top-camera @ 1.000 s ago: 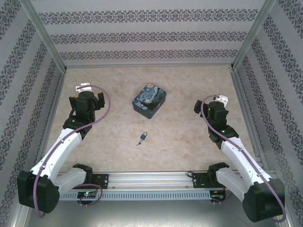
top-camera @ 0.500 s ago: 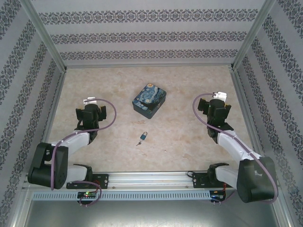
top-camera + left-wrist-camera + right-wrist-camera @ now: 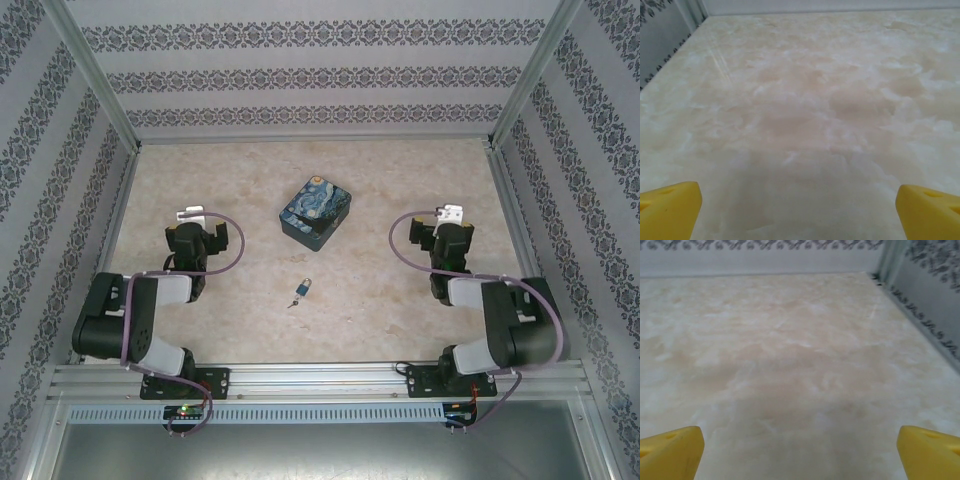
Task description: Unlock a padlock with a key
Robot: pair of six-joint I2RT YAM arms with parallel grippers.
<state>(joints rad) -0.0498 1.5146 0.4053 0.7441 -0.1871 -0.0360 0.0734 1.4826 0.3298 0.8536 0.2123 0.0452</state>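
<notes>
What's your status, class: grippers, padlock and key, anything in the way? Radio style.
Open and empty: left gripper, right gripper. Centre: padlock, key close beside it, neither touched. Behind them: box, off the path.

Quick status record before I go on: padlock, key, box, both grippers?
padlock: teal, on table centre, nearer than box
key: at padlock's near-left end; inserted or not, cannot tell
box: dark-blue swirly paint, apart from padlock
left gripper: open, empty, above bare table, left of padlock
right gripper: open, empty, above bare table, right of padlock
</notes>
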